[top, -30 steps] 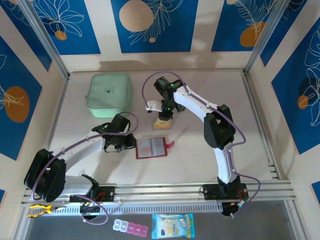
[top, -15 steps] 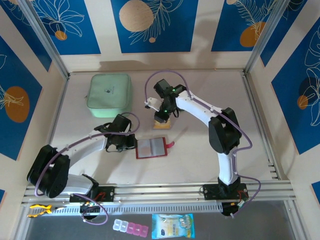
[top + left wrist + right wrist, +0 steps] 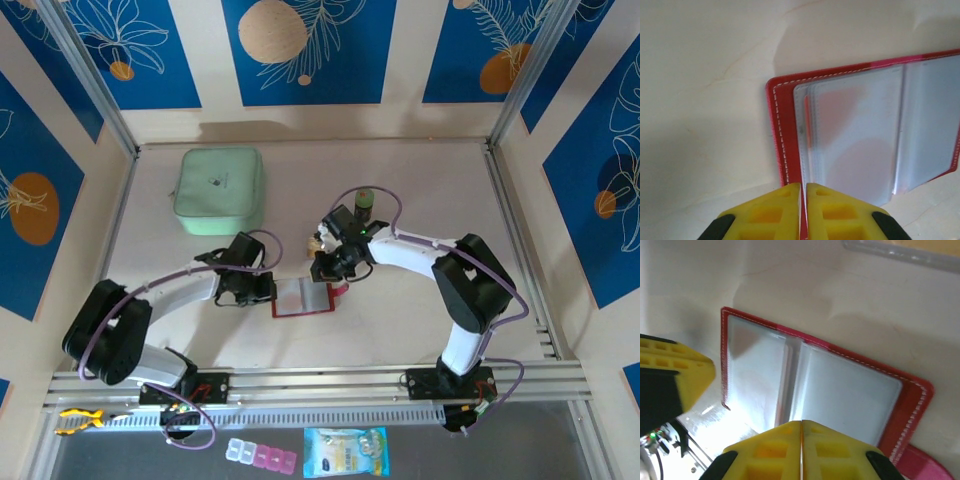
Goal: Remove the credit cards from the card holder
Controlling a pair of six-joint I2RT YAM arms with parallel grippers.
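The card holder [image 3: 303, 297] lies open and flat on the table [image 3: 400, 180], with its long side going left to right. I cannot tell what its clear sleeves [image 3: 840, 390] hold. The left gripper [image 3: 803, 192] reaches low at its left red edge. The right gripper [image 3: 801, 432] bends down over its far side, fingers pressed together.

Open red card holder [image 3: 303, 297] lies flat mid-tabletop [image 3: 400, 330]. Left gripper [image 3: 266, 290] at its left edge, right gripper [image 3: 326, 271] at its top right corner. Green pouch [image 3: 218, 190] back left, well apart.
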